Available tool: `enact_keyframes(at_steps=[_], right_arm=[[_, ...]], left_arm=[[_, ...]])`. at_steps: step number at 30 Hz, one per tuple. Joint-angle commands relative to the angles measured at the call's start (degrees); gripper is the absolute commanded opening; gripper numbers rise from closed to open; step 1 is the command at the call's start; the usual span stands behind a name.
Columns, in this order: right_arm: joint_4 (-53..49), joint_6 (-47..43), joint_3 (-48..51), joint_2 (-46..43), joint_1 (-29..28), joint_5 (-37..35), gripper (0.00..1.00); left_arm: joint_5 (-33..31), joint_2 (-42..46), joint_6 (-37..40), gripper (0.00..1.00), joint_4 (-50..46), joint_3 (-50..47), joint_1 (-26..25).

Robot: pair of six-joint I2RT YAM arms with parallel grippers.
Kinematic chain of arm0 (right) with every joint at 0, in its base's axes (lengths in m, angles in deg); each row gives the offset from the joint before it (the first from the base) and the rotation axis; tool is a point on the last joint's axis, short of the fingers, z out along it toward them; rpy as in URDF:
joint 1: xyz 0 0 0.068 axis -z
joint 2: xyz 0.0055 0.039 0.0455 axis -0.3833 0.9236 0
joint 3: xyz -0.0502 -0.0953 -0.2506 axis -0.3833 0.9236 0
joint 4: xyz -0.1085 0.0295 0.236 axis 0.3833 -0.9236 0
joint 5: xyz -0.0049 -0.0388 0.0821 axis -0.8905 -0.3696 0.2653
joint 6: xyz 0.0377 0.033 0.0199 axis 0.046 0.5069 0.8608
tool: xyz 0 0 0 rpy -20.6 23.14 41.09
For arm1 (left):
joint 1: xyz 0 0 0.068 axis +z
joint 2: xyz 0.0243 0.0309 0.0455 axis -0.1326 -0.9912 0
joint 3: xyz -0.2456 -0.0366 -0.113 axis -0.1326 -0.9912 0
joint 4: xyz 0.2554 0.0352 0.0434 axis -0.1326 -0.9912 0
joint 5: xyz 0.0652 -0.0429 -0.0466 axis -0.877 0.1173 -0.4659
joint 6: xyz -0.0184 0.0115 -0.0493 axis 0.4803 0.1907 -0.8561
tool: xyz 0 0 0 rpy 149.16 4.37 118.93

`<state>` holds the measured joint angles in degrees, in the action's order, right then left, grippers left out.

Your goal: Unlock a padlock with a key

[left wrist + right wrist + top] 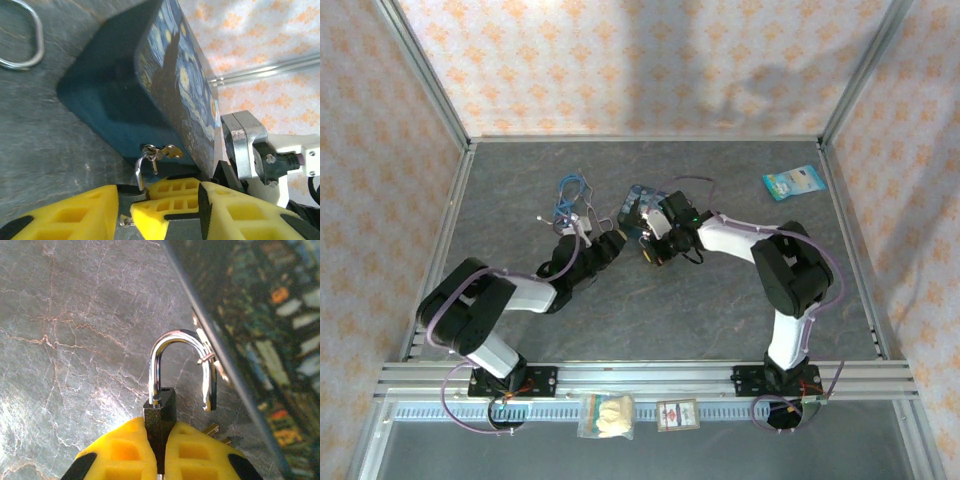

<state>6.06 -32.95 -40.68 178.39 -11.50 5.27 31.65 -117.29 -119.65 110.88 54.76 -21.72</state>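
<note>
The right fingers point(120, 452) clamp the padlock point(160, 412) by its body. Its shackle arches toward 12 o'clock, one leg sprung free and hooked in the painted box's point(260, 340) hasp point(204, 345). The left fingers point(65, 215) gape empty. Unlocking looks done, and the next move is probably to ease that free leg out of the hasp.

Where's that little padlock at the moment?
The padlock is clamped in the right gripper, mid-table, its shackle hooked through the latch on the painted box just to its right in the right wrist view.

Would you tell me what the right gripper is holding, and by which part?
The right gripper holds the padlock by its dark body, pinched between its yellow fingers; the silver shackle sticks out beyond them.
</note>
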Motion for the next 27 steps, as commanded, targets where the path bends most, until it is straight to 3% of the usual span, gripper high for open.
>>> enact_keyframes(at_steps=[1,11,16,27], right_arm=[[-1.37,-0.94,-1.14,0.66,0.19,3.45,0.00],[0.13,-0.24,-0.06,0.05,0.63,5.03,0.00],[0.47,-0.06,0.02,0.03,0.82,5.80,0.00],[1.77,0.62,0.05,-0.36,0.91,8.24,0.00]], left_arm=[[0.99,-4.00,0.43,0.39,7.40,3.61,-1.32],[-4.00,-14.32,-3.83,0.29,14.44,6.54,-3.53],[-7.45,-14.19,-4.11,0.29,12.74,5.24,-4.22],[-6.03,-19.06,-5.10,0.29,13.98,7.06,-4.93]])
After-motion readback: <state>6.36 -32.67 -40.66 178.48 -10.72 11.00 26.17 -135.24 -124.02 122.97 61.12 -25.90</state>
